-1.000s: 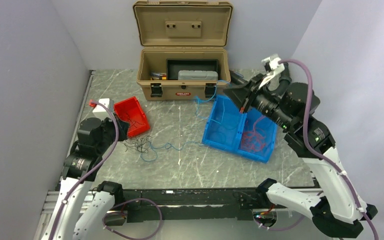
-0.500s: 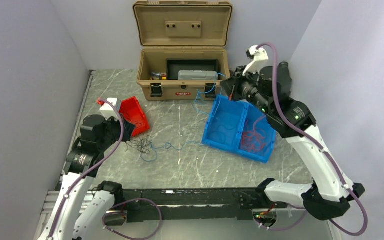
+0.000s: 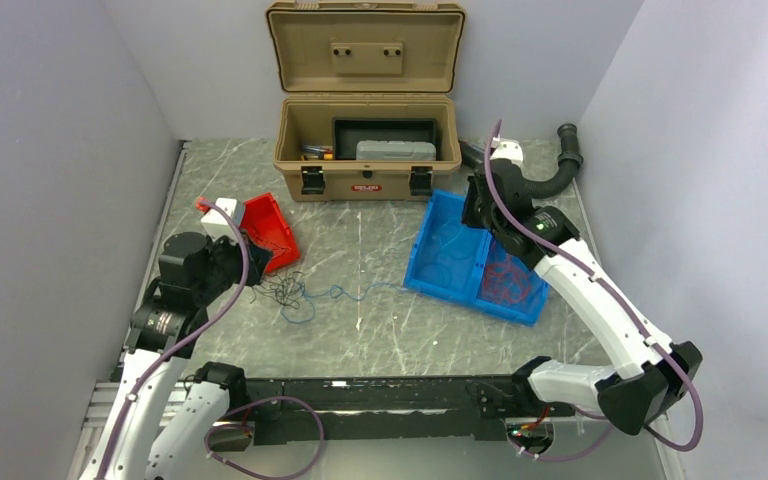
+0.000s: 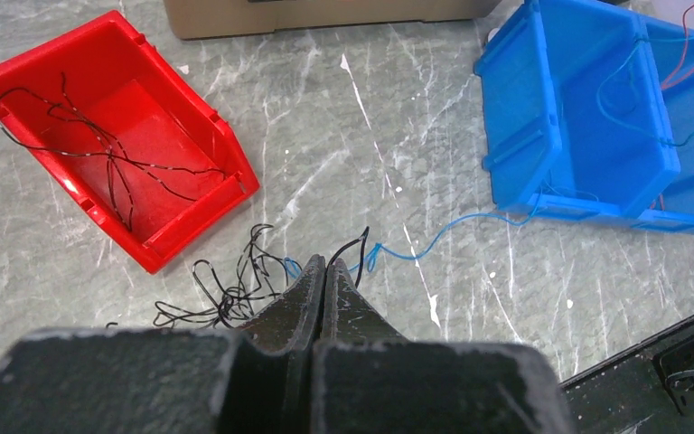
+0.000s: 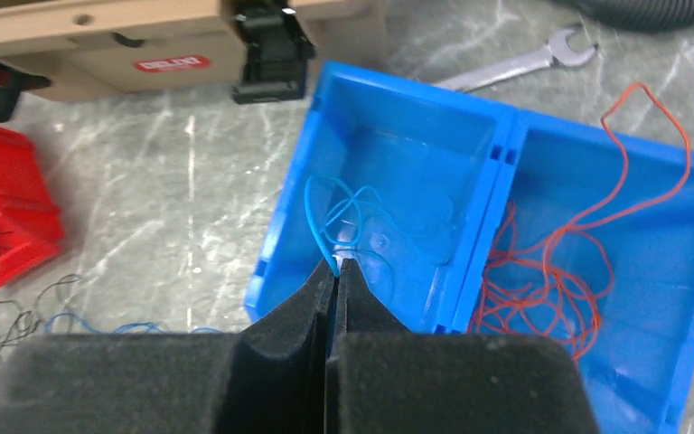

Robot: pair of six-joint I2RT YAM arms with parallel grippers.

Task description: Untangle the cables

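Note:
The cables are thin wires. A black tangle (image 4: 226, 294) lies on the table beside the red bin (image 4: 194, 221), which holds more black wires (image 4: 99, 154). A blue strand (image 4: 452, 226) runs from the tangle toward the blue bin (image 4: 578, 117). My left gripper (image 4: 325, 262) is shut well above the tangle; a black strand meets its tip, and I cannot tell whether it is pinched. My right gripper (image 5: 335, 267) is shut on a blue cable (image 5: 361, 212) coiled in the bin's left compartment. Orange-red cables (image 5: 551, 271) fill the right compartment.
An open tan toolbox (image 3: 365, 150) stands at the back centre. A thick black hose (image 3: 550, 180) curves at the back right, and a wrench (image 5: 515, 65) lies behind the blue bin (image 3: 422, 250). The red bin (image 3: 265, 232) sits close to my left gripper (image 3: 258, 270).
My right arm has come down from high beside the toolbox to the blue bin, lowering the blue cable into the left compartment. The left arm shifted only slightly.

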